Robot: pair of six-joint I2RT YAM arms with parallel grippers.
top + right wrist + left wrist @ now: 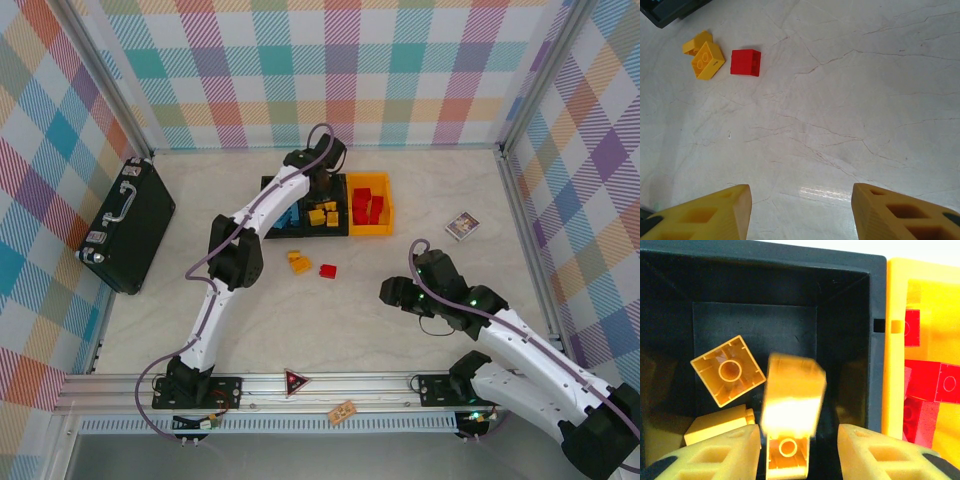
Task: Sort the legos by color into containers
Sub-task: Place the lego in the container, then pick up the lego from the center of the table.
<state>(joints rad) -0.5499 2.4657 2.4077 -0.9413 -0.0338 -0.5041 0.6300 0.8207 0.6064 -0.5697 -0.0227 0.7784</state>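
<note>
A yellow brick [791, 395] is seen mid-fall into the middle bin [875, 315], the left fingers [715, 452] released. Red legos [368, 205] are binned at 3 o'clock, blue legos [290, 216] at 9. 2 yellow legos [707, 60] and 1 red lego [745, 62] are left on the worktop [840, 100]; the right fingers [705, 212] are spread, empty

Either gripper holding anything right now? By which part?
Nothing. Left gripper is open, clear of a blurred yellow brick above the black bin; right gripper open, empty.

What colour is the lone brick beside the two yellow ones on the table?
The small plastic brick is red; right wrist view shows it best.
</note>
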